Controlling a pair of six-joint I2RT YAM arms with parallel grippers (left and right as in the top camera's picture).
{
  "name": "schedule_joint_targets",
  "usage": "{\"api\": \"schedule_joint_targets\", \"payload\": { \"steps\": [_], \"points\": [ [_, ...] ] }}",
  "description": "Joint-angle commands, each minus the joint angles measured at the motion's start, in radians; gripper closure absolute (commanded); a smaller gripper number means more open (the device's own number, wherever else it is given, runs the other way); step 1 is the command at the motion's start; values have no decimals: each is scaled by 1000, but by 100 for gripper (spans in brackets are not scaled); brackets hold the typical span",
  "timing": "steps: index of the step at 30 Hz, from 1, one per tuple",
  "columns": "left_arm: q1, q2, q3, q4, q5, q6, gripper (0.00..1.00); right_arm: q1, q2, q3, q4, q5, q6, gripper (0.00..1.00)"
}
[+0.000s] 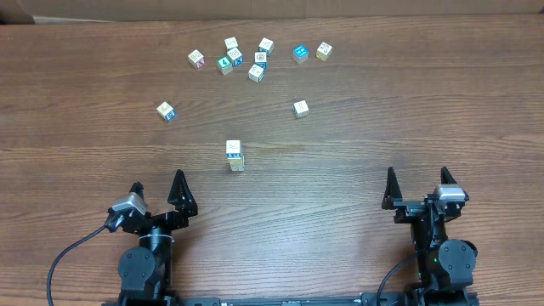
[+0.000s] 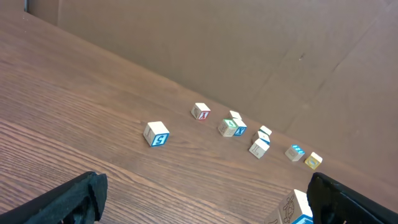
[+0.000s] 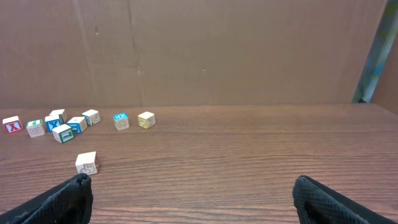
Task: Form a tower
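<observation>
Left fingers [image 1: 180, 194] and right fingers [image 1: 391, 189] stand released, empty; we judge the centre-frame tower [image 1: 235, 156] light, stiff, tippy: hold it across flat side faces.

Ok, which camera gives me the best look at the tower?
Overhead: the tower stands whole and unblocked, mid-table. Left wrist catches only its top, cut off at the bottom edge. Right wrist doesn't show it.
</observation>
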Motion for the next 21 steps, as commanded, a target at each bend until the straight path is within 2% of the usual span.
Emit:
{"api": "schedule_joint_targets", "payload": {
  "steps": [1,15,21],
  "points": [
    [6,-10,-4,2,-6,19,0,-3,-12,-11,4,-4,-2,0],
    [6,-9,-4,1,-13,32,1,-3,-12,-11,4,-4,-2,0],
    [6,-9,-4,-2,-2,315,0,-3,-12,-11,4,-4,-2,0]
  ]
}}
